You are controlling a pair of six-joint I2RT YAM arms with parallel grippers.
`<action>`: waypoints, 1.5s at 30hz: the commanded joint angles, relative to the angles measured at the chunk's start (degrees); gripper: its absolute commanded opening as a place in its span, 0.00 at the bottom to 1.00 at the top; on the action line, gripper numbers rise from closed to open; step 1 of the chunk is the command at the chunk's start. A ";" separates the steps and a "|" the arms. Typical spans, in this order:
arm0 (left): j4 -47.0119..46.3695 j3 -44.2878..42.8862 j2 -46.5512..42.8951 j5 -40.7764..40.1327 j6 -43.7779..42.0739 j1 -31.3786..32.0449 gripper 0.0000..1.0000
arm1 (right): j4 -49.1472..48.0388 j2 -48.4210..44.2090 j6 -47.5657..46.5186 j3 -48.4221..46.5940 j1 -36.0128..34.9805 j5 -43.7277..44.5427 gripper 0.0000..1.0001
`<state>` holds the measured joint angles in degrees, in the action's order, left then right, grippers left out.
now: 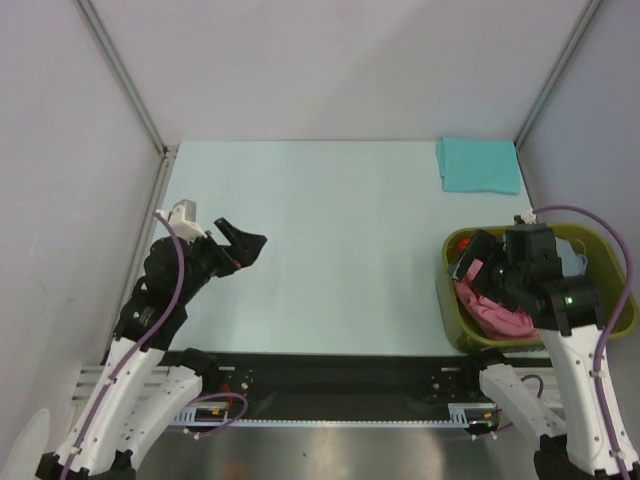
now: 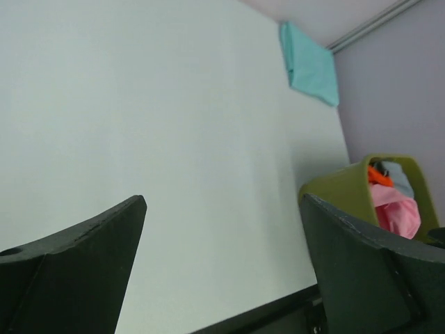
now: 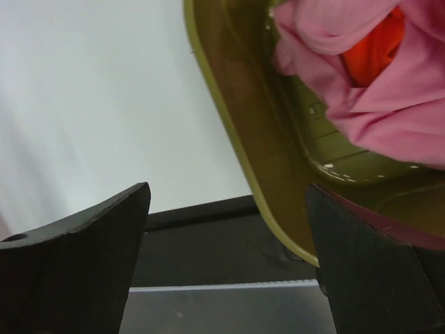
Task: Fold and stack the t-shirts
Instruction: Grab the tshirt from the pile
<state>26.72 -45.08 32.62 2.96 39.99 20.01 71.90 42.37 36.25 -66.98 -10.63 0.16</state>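
Right gripper hangs over the basket, jaws wide apart, gripping nothing. The pink shirt lies crumpled inside, an orange shirt peeking through its folds (a grey-blue shirt sits beside it). Left gripper, also spread and empty, hovers over the table. The teal shirt lies folded at the far right corner.

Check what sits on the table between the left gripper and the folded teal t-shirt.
Nothing. From the left gripper to the teal t-shirt, the table is bare. The top view shows the whole stretch, and the left wrist view agrees.
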 commanded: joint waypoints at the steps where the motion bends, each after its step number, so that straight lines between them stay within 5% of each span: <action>1: 8.17 -3.44 0.52 -0.24 0.61 0.20 1.00 | 9.39 6.47 -6.36 -4.90 0.52 6.95 1.00; 7: 16.15 -3.08 -7.46 -9.11 14.41 0.12 1.00 | 7.39 7.73 -10.06 -9.56 2.89 3.70 1.00; 11: 9.25 -3.08 -12.66 -4.03 4.68 0.12 1.00 | 6.59 15.52 -12.24 -13.34 9.74 2.91 1.00; 15: 11.77 -5.53 -8.47 0.55 -2.52 0.12 0.99 | 4.92 22.31 -11.20 -15.89 12.28 7.65 0.97; 20: 14.50 -8.88 2.95 8.81 -8.95 0.12 0.87 | 3.69 27.85 -11.47 -16.52 16.25 9.40 0.69; 30: 13.27 -12.84 11.41 8.56 -18.89 0.12 0.87 | -6.94 23.55 -2.15 2.99 23.29 9.06 0.61; 34: 12.83 -13.36 11.32 8.64 -19.16 0.20 0.89 | -12.74 22.76 -3.03 7.30 24.52 12.49 0.50; 38: 14.24 -14.60 11.50 8.20 -19.77 0.82 0.89 | -15.82 23.11 -3.38 6.51 24.70 10.22 0.51; 45: 14.68 -15.12 11.06 8.38 -20.21 1.70 0.90 | -18.29 22.93 -3.91 7.12 24.08 7.30 0.72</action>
<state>41.32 -57.56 44.21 10.76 21.74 20.91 56.73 66.63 32.36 -59.22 13.67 8.43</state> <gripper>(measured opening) 0.899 0.712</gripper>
